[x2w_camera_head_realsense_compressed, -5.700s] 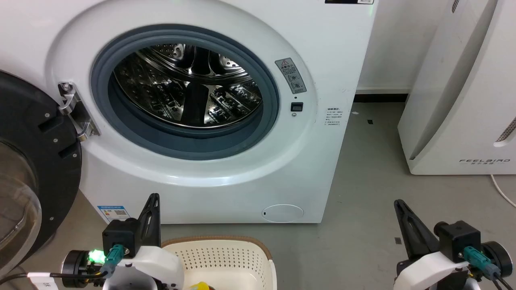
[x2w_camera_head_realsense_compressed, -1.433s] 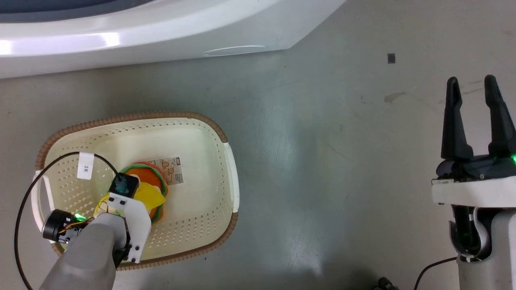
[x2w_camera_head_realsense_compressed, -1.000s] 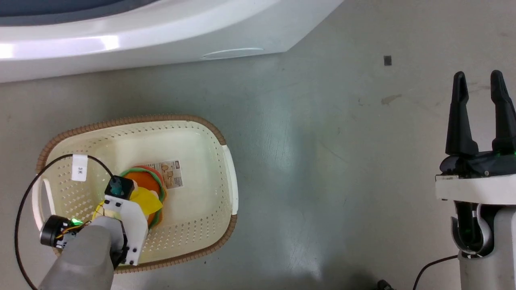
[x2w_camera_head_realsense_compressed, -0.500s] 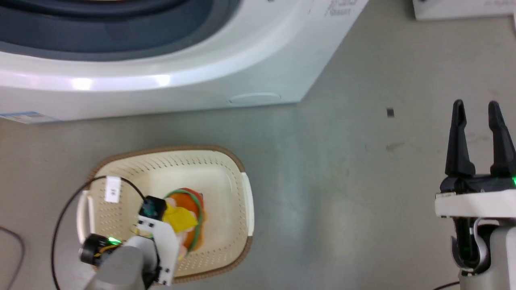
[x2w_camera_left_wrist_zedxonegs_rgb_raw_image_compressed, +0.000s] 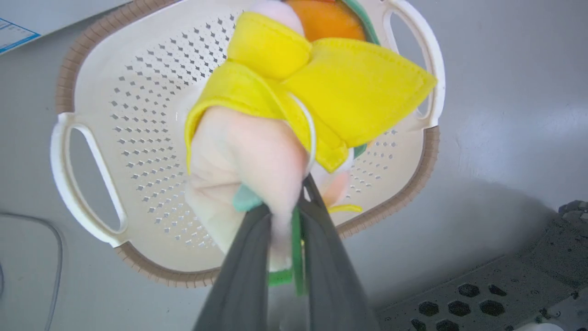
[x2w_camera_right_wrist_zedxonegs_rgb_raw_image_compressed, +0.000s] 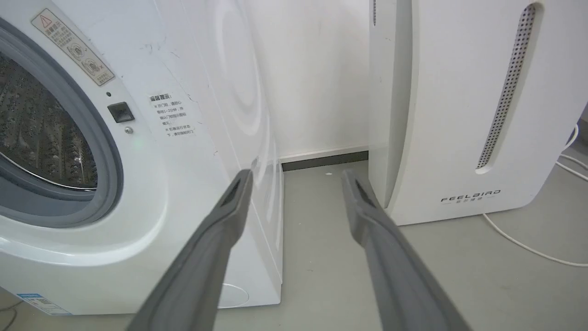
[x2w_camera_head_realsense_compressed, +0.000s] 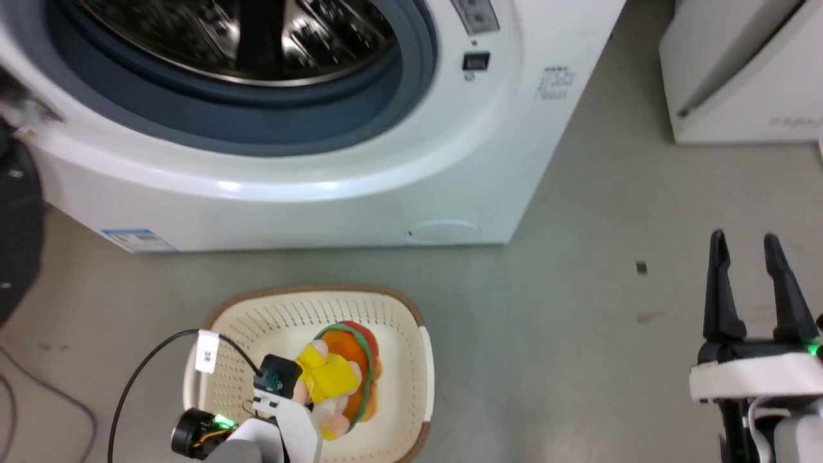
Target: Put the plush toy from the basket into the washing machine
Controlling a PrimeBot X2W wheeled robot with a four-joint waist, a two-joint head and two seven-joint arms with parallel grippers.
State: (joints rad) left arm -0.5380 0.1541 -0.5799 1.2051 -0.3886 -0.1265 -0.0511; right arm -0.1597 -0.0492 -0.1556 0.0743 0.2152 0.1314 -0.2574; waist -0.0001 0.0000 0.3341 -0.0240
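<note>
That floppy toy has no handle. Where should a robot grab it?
Grip the toy by its pale pink end, coming from above: that part is narrow and squashy enough for the thin fingers, while the round orange body is wide. The left gripper pinches it there now, above the basket.

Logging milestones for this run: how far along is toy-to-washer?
Done: left pincer is shut on the plush toy, which looks raised above the basket. In hand: toy hangs over the basket, outside the washing machine. Left: carry it to the open drum and release. Right pincer is open, idle.
</note>
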